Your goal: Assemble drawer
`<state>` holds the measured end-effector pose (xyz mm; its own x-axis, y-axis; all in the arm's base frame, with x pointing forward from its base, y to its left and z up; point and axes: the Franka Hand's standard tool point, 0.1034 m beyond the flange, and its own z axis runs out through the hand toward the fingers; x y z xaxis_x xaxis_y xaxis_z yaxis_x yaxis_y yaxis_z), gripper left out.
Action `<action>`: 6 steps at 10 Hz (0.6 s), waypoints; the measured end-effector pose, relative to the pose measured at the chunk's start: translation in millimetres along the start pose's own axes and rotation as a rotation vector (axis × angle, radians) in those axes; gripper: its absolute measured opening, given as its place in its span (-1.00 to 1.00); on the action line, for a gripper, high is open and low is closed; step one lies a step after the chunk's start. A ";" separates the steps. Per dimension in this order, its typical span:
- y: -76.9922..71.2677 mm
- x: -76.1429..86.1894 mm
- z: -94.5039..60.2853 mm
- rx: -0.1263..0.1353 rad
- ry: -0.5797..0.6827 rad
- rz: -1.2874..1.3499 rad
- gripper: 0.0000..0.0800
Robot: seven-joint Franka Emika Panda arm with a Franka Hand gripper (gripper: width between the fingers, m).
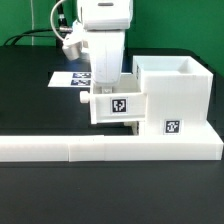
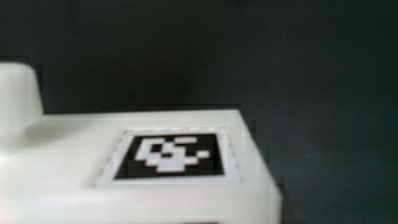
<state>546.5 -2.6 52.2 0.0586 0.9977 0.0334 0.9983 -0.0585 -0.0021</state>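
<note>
The large cube-like housing (image 1: 175, 90) stands on the exterior view's right with its open side up and a tag low on its front. A small white tray (image 1: 115, 106) with a tag on its front face sits right against the housing's left side. Its small knob (image 1: 84, 97) points to the exterior view's left. My gripper (image 1: 104, 84) comes straight down onto the tray's top and is shut on it; the fingertips are hidden. In the wrist view the tray (image 2: 107, 185) fills the lower part with its tag (image 2: 175, 157) close up. The second tray is in the housing, lower down, with just its knob showing.
The long low white L-shaped wall (image 1: 110, 148) runs across in front of the tray and housing. The marker board (image 1: 72, 78) lies flat on the black table behind the arm. A blurred white rounded shape (image 2: 15, 100) at the wrist view's edge cannot be identified.
</note>
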 end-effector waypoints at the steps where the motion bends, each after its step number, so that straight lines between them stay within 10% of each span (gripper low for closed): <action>1: 0.2 -1.5 -0.1 -0.001 0.000 -0.003 -0.89; 6: 1.1 -5.6 0.6 -0.006 0.000 -0.057 -0.89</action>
<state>547.3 -8.3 51.5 0.0015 0.9995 0.0329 1.0000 -0.0017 0.0062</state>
